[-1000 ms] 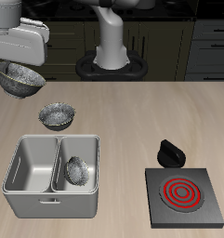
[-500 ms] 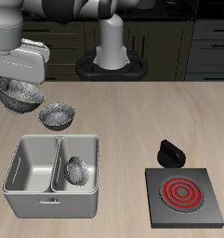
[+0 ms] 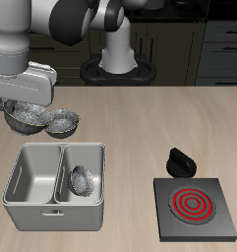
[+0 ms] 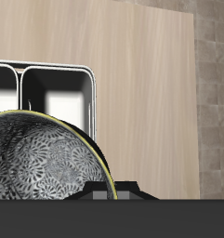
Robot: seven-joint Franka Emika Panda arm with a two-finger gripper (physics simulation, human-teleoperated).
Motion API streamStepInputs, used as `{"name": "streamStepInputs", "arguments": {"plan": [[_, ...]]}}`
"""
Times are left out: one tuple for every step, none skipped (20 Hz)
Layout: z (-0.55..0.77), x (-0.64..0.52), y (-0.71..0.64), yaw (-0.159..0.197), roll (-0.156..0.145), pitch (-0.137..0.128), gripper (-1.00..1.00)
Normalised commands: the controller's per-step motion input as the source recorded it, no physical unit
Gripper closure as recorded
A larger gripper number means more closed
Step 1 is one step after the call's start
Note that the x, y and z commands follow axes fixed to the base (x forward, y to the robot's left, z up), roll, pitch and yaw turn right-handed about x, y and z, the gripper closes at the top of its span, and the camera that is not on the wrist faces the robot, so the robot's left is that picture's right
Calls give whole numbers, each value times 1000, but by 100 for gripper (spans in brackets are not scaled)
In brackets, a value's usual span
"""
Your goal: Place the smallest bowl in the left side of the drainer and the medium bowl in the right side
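One small crinkly bowl [image 3: 82, 180] already lies in the drainer [image 3: 53, 211], in the compartment nearer the black stove plate [image 3: 196, 208]; the other compartment holds nothing. By its size I take it for the smallest bowl. The gripper [image 3: 25, 106] carries a second bowl [image 3: 28, 117], probably the medium bowl, above the drainer, with a third bowl [image 3: 63, 122] resting on the wood. Fingers clamp that bowl's rim, judging by the wrist view, where its mottled inside [image 4: 44, 158] fills the foreground. Step in hand: transport of the medium bowl. Next move: keep lowering into the vacant compartment, release.
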Motion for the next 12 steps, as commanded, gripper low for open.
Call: {"name": "streamStepInputs", "arguments": {"plan": [[-127, -11, 23, -10, 16, 19, 100], [-301, 66, 36, 4, -8, 32, 100], [-290, 13, -37, 35, -49, 35, 100], [-273, 40, -18, 29, -1, 28, 100], [-277, 29, -82, -54, 0, 32, 100], [-637, 96, 13, 13, -17, 69, 100], [-303, 10, -16, -4, 18, 38, 100], [-251, 30, -20, 35, -20, 25, 100], [-196, 11, -19, -21, -1, 23, 100], [-168, -9, -25, 5, 10, 8, 100], [-270, 0, -34, -22, -28, 34, 100], [-250, 7, -73, 87, -45, 21, 100]]}}
